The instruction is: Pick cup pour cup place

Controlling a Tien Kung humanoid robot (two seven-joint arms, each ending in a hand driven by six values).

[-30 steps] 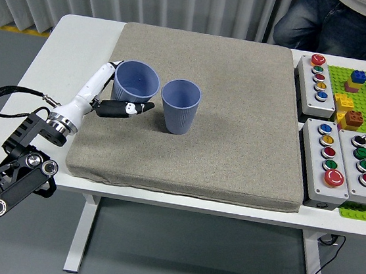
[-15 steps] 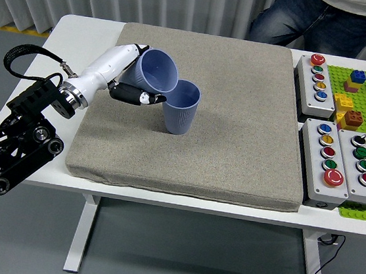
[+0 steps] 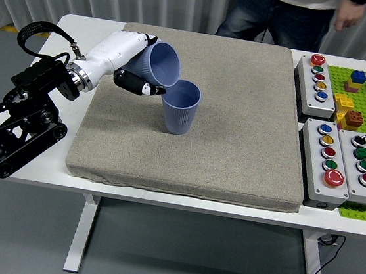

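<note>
One blue cup (image 3: 159, 63), clamped in the left hand (image 3: 133, 65), tilts over the upright cup (image 3: 180, 106).

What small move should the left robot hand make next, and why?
Probably hold the tilt briefly, then right the held cup: the left robot hand has it tipped with its mouth over the standing cup on the grey mat.

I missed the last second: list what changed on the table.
The left hand, shut on the left blue cup, brought it closer and tipped it over the standing blue cup. The person shifted left. The standing cup and button boxes stayed put.
</note>
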